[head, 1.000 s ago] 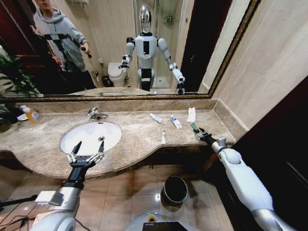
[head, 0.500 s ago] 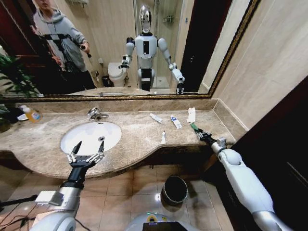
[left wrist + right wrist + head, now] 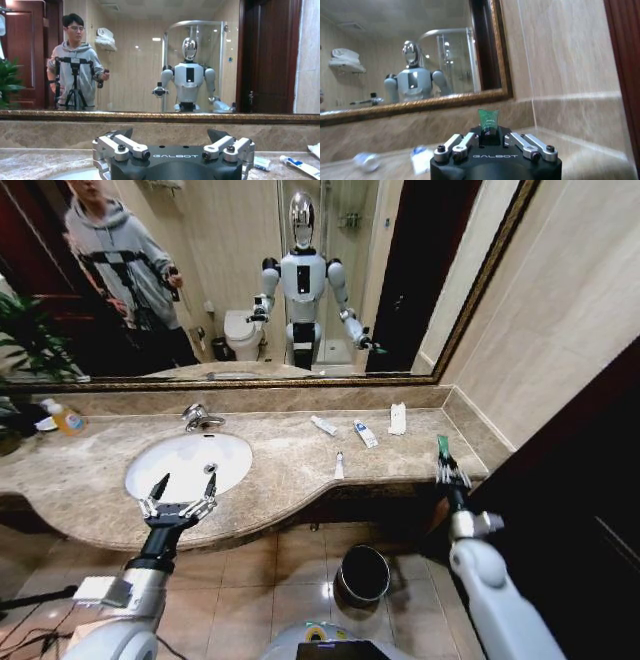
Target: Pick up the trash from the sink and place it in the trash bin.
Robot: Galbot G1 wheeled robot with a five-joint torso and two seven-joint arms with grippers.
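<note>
while the right claw grips the green-black piece upright between closed fingers, lifted just above the surface near its front right corner, the step in hand looks like the carry: one item is picked and not yet binned. in the right wrist view the green tube end stands up out of the clamped claw. the trash bin sits on the floor below the surface's front edge, well down and toward the middle from that claw. the next move, as i judge it, calls for swinging the arm out past the front edge, lowering over the bin's rim and only then releasing, since the piece is light and could miss. the left claw hangs open over the front rim of the sink, holding nothing. two small white tubes and a flat white wrapper lie on the surface toward its back right, a thin white stick near its front edge, none in the basin
</note>
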